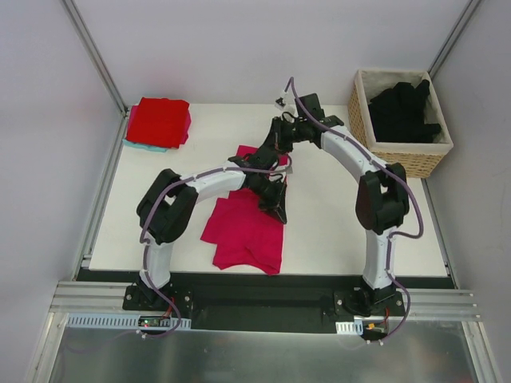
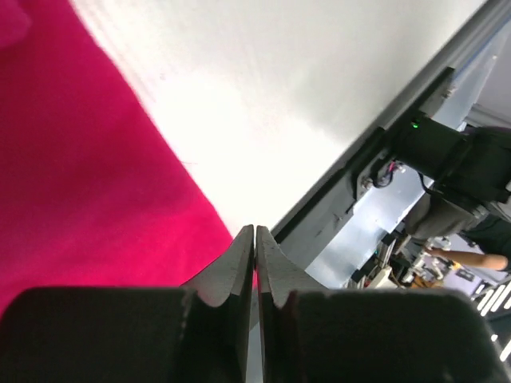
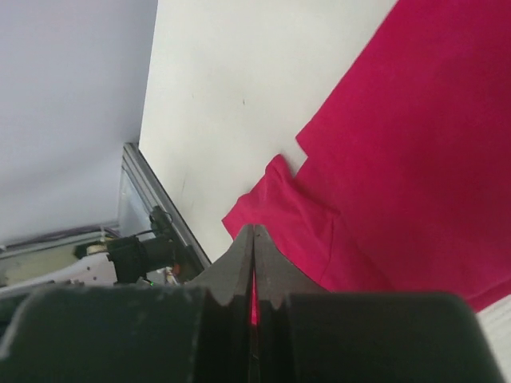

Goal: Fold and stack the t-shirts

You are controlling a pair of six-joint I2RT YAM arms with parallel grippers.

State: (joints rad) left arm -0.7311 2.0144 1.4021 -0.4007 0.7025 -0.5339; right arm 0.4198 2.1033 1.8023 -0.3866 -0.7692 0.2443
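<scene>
— How many shirts lie on the table [image 1: 335, 231]?
— At least four. One magenta t-shirt [image 1: 243, 235] lies at the centre of the frame, under both arms. One red t-shirt [image 1: 158, 120] is folded at the upper left, on a magenta one and a pale teal one [image 1: 144, 146].
— And the black t-shirts [image 1: 403, 112]?
— They are heaped in the one wicker basket [image 1: 399, 155], upper right. I cannot count them.
— The pincers?
— Two, the left pincer [image 2: 255, 231] and the right pincer [image 3: 253, 231]. Both are closed over the magenta cloth. Whether either pinches it, I cannot tell.

Both arms have white links [image 1: 211, 185], black joint housings [image 1: 165, 209], grey-purple cables [image 1: 292, 89] and black tapered fingers [image 2: 231, 267].
</scene>
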